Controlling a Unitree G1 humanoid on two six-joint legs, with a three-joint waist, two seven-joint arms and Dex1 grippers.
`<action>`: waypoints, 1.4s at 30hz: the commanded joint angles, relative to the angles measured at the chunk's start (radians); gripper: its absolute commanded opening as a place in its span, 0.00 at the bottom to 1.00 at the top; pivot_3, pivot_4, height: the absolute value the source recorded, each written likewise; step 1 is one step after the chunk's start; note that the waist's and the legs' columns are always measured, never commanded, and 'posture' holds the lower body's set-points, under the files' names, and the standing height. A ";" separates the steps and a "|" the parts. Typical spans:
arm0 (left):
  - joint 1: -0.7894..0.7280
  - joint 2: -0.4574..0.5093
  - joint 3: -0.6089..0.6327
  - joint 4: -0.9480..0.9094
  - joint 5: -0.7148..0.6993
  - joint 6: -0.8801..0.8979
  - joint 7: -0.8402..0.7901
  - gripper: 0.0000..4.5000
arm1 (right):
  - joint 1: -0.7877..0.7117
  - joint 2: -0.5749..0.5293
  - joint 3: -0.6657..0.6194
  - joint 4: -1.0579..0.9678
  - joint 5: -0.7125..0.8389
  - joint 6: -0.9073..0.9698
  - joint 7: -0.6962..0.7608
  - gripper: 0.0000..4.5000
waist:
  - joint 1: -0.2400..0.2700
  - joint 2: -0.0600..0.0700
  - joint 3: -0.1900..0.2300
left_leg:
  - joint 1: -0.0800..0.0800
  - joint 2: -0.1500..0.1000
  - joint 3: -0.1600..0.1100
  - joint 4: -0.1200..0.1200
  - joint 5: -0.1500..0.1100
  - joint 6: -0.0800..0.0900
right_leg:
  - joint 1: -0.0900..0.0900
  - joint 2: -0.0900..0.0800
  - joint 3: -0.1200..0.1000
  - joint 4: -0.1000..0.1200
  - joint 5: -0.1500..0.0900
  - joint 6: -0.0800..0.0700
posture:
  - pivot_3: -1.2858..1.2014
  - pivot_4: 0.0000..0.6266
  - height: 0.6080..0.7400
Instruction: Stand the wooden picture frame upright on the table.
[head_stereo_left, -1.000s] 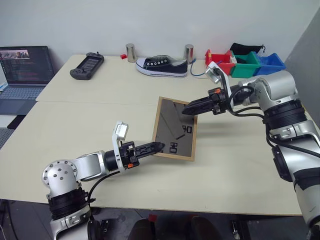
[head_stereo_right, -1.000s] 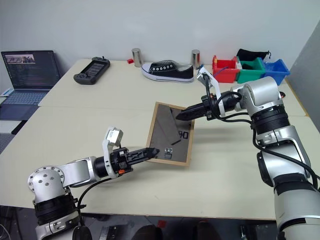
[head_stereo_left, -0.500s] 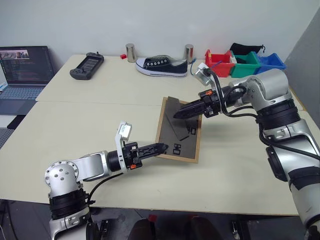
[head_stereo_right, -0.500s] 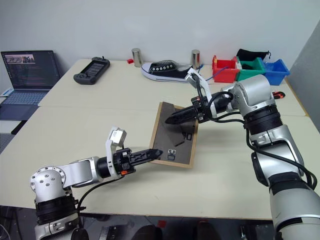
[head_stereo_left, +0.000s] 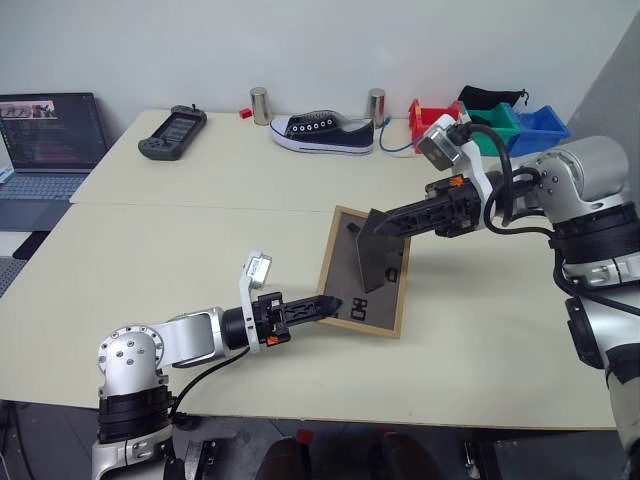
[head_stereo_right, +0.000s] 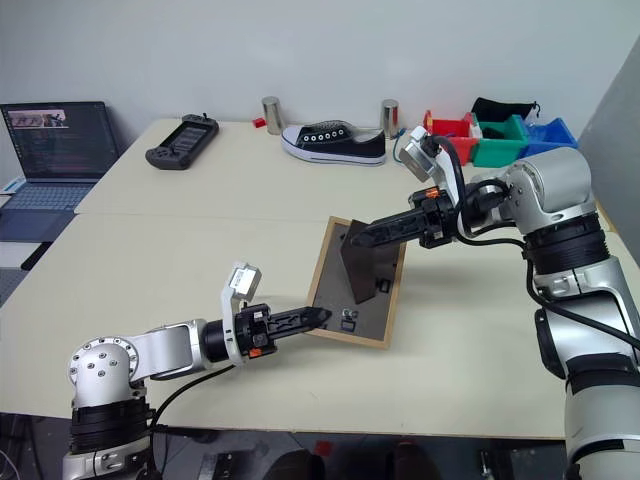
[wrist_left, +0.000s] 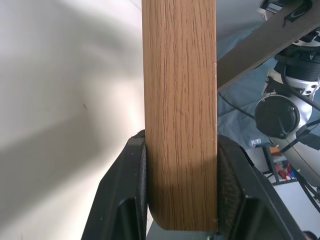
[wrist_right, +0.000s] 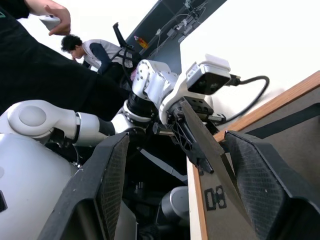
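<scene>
The wooden picture frame is held tilted above the table, a little to 3 o'clock of the tabletop's middle, its dark backing facing us. Our left gripper has its two fingers closed on the frame's near corner at about 7 o'clock of the frame; the left wrist view shows the wooden edge squeezed between both pads. Our right gripper reaches in from 3 o'clock with its fingers spread wide around the fold-out stand, and we cannot tell whether either pad touches it. A second ago that stand lay flat against the backing; now it juts up from the frame, and our right arm has risen a little. We judge the prop is deployed, so what remains is tipping the frame up onto its lower edge and stand
</scene>
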 joint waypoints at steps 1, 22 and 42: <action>-0.004 0.032 0.005 -0.005 -0.081 -0.051 0.008 0.29 | 0.068 -0.101 0.054 -0.027 -0.071 -0.167 0.081 0.72 | 0.000 0.000 0.000 | 0.000 0.000 0.000 0.000 0.000 0.000 | 0.000 0.000 0.000 0.000 0.000 0.000 | 0.52 0.24 1.00; 0.074 0.176 -0.046 -0.019 -0.459 -0.255 0.177 0.29 | 0.680 -0.176 -0.228 -0.334 -0.372 -1.744 -0.213 0.72 | -0.002 0.000 0.001 | 0.000 0.000 -0.002 0.000 0.000 0.000 | 0.002 0.001 -0.001 -0.004 0.000 0.000 | 0.52 0.24 1.00; 0.143 -0.058 -0.026 -0.206 -0.459 -0.401 0.370 0.29 | 0.474 0.040 -0.207 0.390 -0.721 -2.929 -0.543 0.72 | 0.004 0.001 0.002 | 0.021 0.001 -0.009 -0.002 0.000 0.000 | 0.031 0.001 -0.007 -0.016 0.000 0.000 | 0.52 0.24 1.00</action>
